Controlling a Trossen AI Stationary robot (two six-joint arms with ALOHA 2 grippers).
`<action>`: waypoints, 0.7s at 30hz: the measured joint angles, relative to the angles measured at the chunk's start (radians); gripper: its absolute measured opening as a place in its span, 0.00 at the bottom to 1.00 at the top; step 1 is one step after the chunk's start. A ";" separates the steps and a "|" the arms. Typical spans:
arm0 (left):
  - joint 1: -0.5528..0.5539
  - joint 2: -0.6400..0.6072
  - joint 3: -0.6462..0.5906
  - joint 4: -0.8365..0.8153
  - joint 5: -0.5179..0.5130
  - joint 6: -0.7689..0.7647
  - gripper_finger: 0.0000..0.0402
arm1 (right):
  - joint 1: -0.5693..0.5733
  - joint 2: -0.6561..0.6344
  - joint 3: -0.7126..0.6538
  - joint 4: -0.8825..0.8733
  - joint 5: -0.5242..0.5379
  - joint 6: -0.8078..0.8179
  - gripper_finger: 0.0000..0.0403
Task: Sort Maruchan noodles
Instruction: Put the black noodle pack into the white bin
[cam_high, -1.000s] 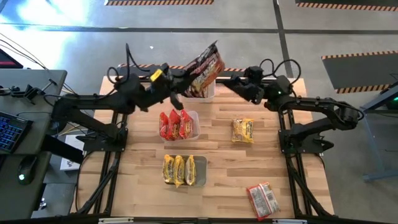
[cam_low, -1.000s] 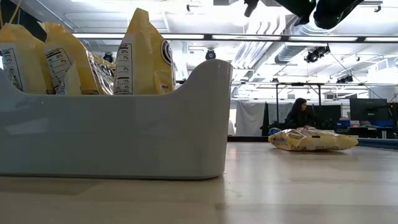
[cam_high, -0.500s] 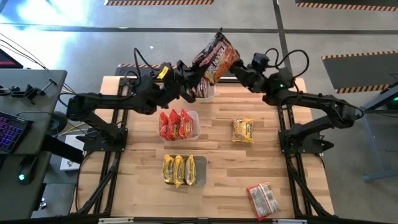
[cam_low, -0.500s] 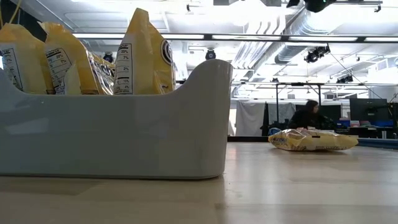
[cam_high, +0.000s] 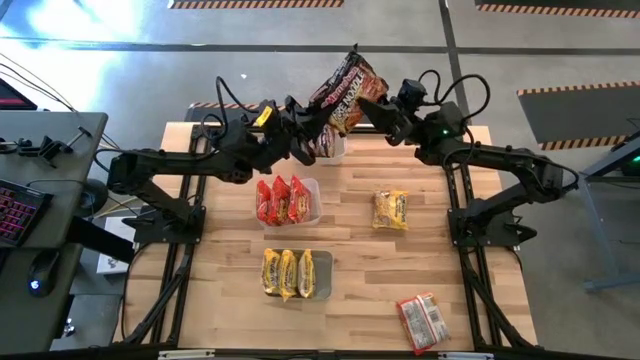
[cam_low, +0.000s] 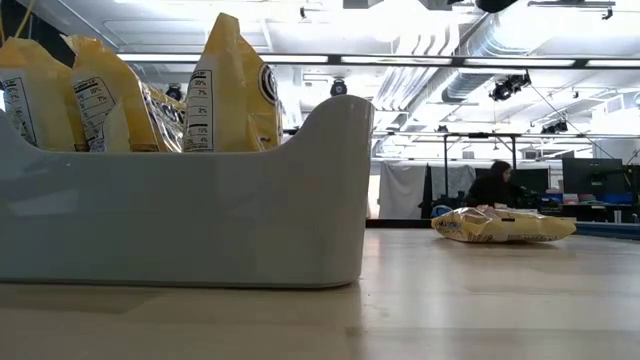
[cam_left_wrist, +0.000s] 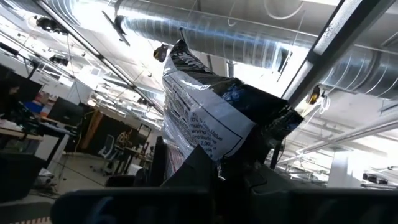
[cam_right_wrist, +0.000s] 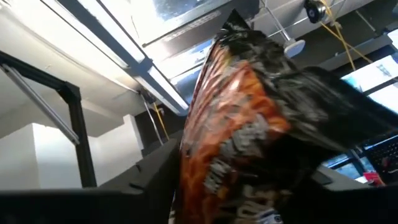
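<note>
A dark brown Maruchan noodles packet (cam_high: 345, 88) is held up in the air over the far tub (cam_high: 335, 152). My left gripper (cam_high: 312, 128) is shut on it from the left. My right gripper (cam_high: 373, 106) is open at the packet's right side. In the right wrist view the packet (cam_right_wrist: 236, 130) fills the space between its fingers; whether they touch it I cannot tell. Red packets stand in the middle tub (cam_high: 312, 200) and yellow ones in the near tub (cam_high: 322, 272). A loose yellow packet (cam_high: 390, 210) and a loose red one (cam_high: 422, 320) lie flat on the table. My left gripper pinches the packet's lower end (cam_left_wrist: 219, 163) between its two fingers. The fingers slant upward from the table's left. The packet stands up above them, tilted, its printed back toward the wrist camera, lifted clear of the tub and the table.
In the low view the near white tub (cam_low: 200, 215) with yellow packets fills the left, and the loose yellow packet (cam_low: 503, 225) lies on the bare wood to the right. A person (cam_low: 490, 185) sits in the room behind. A desk with a keyboard (cam_high: 20, 215) stands left of the table.
My left gripper has moved toward the table's right and tipped upward, carrying the dark packet higher and more upright over the far tub. My right gripper has risen, rolled and closed in on the packet's right side.
</note>
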 joint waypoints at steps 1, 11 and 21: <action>0.000 0.000 0.000 0.000 0.000 0.000 0.01 | 0.000 0.000 0.000 0.001 0.003 -0.004 0.49; 0.003 -0.017 0.000 -0.054 0.009 -0.083 0.15 | -0.029 -0.001 0.001 0.071 -0.017 -0.022 0.32; 0.056 -0.173 0.000 -0.527 0.162 -0.249 0.36 | -0.192 -0.044 0.003 0.021 -0.244 0.094 0.30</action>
